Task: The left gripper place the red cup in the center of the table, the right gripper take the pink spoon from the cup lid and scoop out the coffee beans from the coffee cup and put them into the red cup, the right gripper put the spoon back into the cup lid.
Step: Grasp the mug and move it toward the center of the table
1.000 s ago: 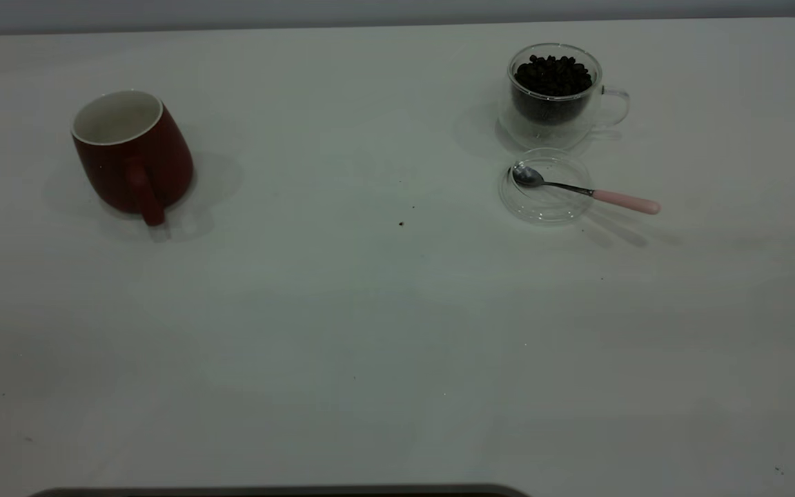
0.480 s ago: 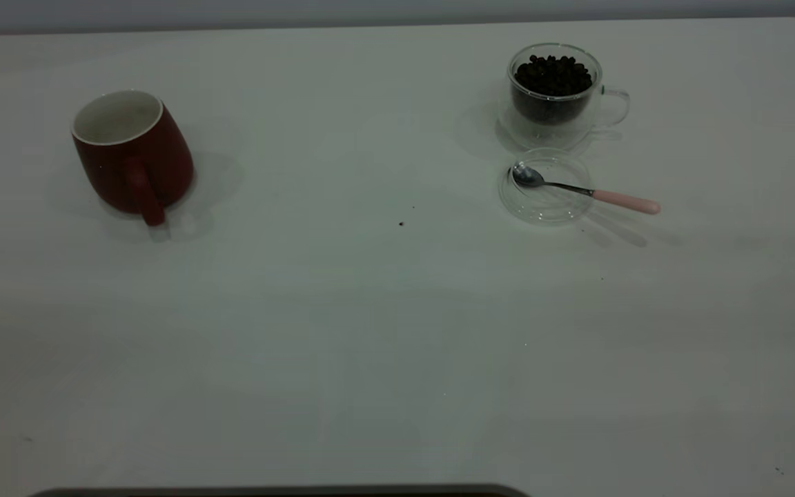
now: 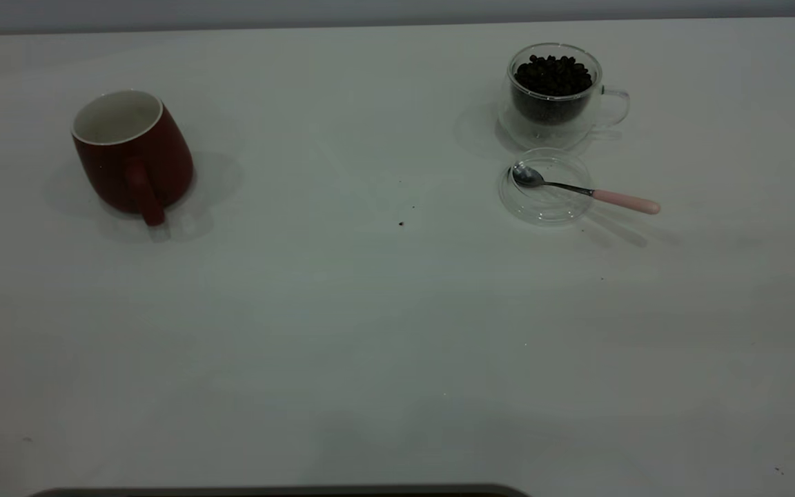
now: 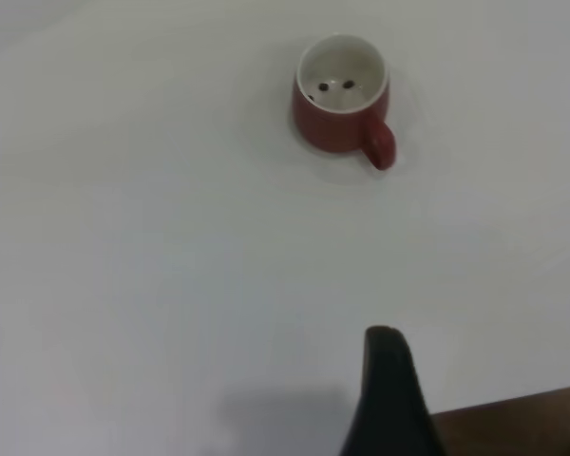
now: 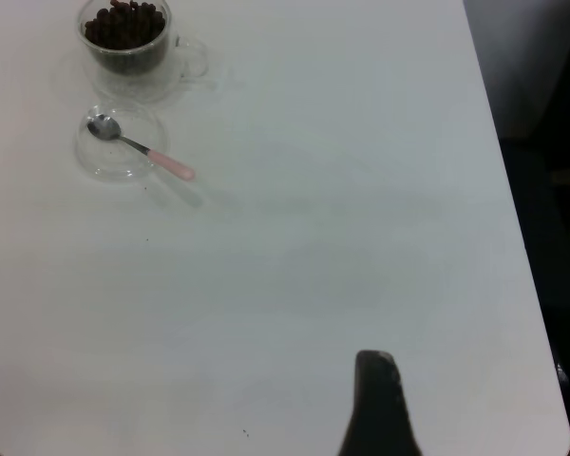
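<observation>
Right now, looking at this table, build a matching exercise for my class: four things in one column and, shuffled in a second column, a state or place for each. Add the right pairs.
Things
1. red cup
2. glass cup
3. spoon
4. clear lid

States
A. full of dark coffee beans
B. lies flat just in front of the glass cup, carrying a bowl-shaped metal end
C. stands alone on the left side, only a couple of beans inside
D. pink handle sticks out past a rim

Pairs: 1-C, 2-A, 3-D, 4-B

Glass coffee cup (image 3: pixel 555 96) (clear, glossy)
</observation>
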Robot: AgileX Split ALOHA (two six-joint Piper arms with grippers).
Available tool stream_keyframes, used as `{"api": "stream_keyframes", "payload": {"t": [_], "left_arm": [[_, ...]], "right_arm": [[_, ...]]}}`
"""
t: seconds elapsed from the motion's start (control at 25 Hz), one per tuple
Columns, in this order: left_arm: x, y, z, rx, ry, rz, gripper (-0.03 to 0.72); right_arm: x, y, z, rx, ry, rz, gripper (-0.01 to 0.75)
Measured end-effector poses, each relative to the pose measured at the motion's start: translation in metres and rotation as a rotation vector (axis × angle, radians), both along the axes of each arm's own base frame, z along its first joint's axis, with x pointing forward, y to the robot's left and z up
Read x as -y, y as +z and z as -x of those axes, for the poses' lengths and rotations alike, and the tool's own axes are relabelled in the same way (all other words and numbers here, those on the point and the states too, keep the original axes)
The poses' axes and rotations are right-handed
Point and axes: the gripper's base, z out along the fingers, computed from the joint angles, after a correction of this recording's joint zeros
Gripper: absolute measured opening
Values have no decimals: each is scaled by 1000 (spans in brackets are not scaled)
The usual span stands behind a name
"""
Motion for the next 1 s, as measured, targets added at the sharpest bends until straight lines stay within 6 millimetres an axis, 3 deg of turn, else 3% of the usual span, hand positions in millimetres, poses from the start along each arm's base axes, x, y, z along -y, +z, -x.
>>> {"api": "stream_keyframes", "payload": {"t": [0.16,0.36,0.68,1.0], "left_arm": [[3,1,-56,-94,-80,-64,586],[7,-29,-130,-200,-260,-191,586],[2,-120,-225,-352,-711,-532,586],[-1,-217,-274,-420,-989,-705,586]], "right_arm": [[0,0,0,-1,0,0,588],[0,0,0,-1,0,0,588],[0,0,0,-1,0,0,588],[0,0,0,-1,0,0,588]]}}
